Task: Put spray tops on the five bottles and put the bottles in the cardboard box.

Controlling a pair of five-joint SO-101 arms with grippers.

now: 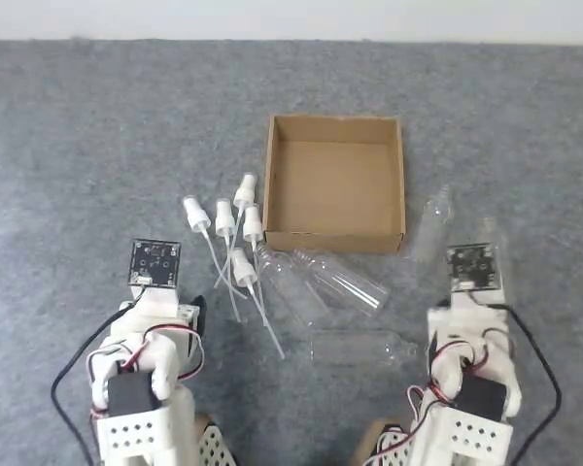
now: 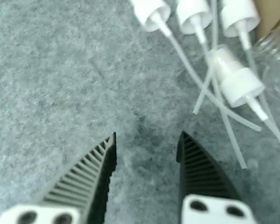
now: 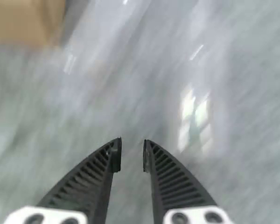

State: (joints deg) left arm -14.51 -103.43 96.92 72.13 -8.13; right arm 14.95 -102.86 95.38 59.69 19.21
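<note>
Nothing is capped yet and the cardboard box (image 1: 335, 240), at 12 o'clock from the surface's middle, holds nothing. The job therefore looks to be at its first step, pairing one top with one bottle. Three lying bottles (image 1: 345, 282) rest at the box's 6 o'clock, and two more lie at its 3 o'clock, just ahead of the right arm. The five spray tops (image 1: 223, 221) are bunched at the box's 9 o'clock with their dip tubes crossed.

The left tool (image 2: 147, 140) hovers partly open, holding nothing, with the nearest top (image 2: 240, 84) a little ahead of it. It would do best to pinch that top by its collar and lift straight, so the crossed tubes slip free. The right tool (image 3: 131, 144), parted only narrowly and gripping nothing, likely needs to widen before steadying a bottle, which may roll, being round.

The surface (image 1: 97, 146) is grey and felt-like, and a pale band runs along its 12 o'clock edge.
</note>
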